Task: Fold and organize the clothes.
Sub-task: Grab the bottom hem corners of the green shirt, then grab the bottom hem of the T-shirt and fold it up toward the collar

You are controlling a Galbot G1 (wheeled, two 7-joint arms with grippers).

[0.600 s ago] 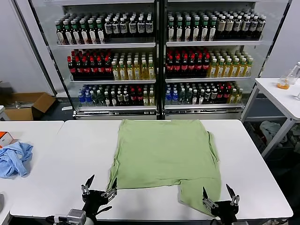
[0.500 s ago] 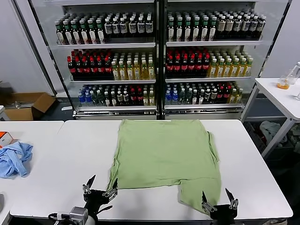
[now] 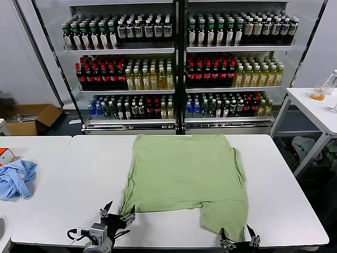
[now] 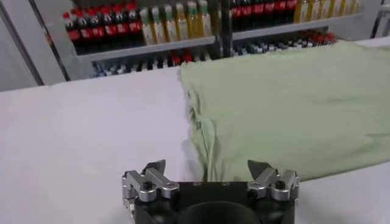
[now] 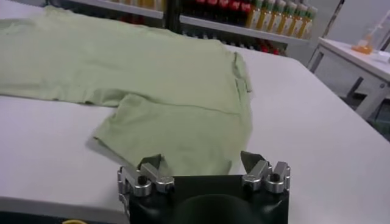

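- Polo shirt (image 3: 184, 176) lies spread on the white table (image 3: 284, 190), partly folded; one flap (image 3: 225, 216) reaches the near edge.
- Left hand (image 3: 117, 214) — released, holding nothing — hovers at the shirt's near-left corner.
- Right hand (image 3: 238, 243) — also released, empty — sits at the table edge, just below the flap.
- Judged step: grasp the near hem. Pinch both corners level, taking all layers, then lift evenly to avoid skewing the fold.
- Blue garment (image 3: 16, 178) lies well apart; leave it.

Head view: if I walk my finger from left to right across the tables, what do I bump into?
Orange box → light blue garment → left gripper → green polo shirt → right gripper.
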